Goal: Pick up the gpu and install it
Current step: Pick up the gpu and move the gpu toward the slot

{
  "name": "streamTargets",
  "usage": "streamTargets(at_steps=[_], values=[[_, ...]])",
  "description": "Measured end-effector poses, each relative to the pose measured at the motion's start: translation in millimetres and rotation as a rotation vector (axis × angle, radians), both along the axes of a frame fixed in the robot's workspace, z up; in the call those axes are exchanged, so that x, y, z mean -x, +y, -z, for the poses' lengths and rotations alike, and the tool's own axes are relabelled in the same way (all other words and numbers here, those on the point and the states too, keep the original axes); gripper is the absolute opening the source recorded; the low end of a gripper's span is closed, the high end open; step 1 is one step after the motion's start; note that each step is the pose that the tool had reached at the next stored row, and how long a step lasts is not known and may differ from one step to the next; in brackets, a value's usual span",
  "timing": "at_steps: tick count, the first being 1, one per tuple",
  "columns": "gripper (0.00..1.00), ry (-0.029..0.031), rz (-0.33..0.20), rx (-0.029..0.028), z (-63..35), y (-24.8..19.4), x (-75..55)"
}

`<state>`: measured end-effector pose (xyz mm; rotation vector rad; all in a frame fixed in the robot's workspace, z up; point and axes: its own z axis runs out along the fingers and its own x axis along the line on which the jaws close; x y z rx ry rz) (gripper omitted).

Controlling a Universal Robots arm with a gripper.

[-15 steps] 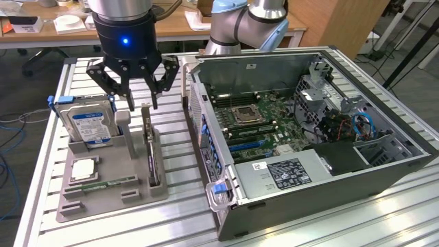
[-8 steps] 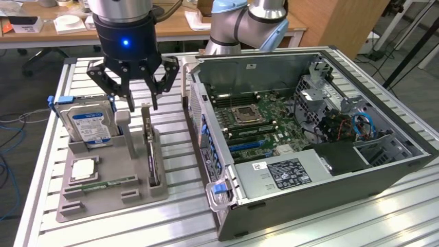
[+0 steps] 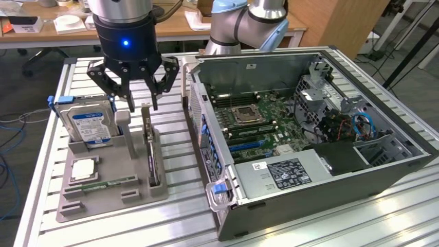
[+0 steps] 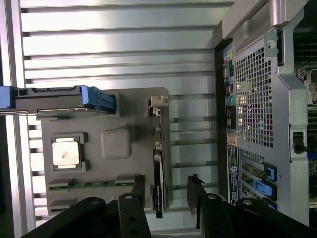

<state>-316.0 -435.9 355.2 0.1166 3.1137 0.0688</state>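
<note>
Black gripper point(image 3: 143, 105) is hanging open just above the thin dark gpu card point(image 3: 152, 149), fingers either side. The card is standing on edge in a grey slotted holder point(image 3: 103, 200), at 9 o'clock of the open metal PC case point(image 3: 274, 206), w/ its top edge exposed for pinching.

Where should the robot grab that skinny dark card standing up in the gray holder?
Probably its long top edge, from straight above. The gpu stands on edge in a slot of the gray holder, so only the upper part is free, and its flat faces suit a pinch. The open gripper hangs above it.
</note>
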Motion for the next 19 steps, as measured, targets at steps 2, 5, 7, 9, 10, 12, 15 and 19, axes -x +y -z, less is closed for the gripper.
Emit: streamTargets(at_steps=[2, 5, 7, 9, 10, 12, 15, 19], values=[[0.47, -0.0002, 0.0, -0.0002, 0.7, 0.0, 0.0], [0.47, 0.0, 0.0, 0.0001, 1.9, 0.0, 0.0], [0.47, 0.0, 0.0, 0.0, 2.9, 0.0, 0.0], [0.47, 0.0, 0.0, 0.0, 3.9, 0.0, 0.0], [0.47, 0.0, 0.0, 0.0, 4.4, 0.0, 0.0], [0.47, 0.0, 0.0, 0.0, 5.4, 0.0, 0.0], [0.47, 0.0, 0.0, 0.0, 7.1, 0.0, 0.0], [0.47, 0.0, 0.0, 0.0001, 9.2, 0.0, 0.0]])
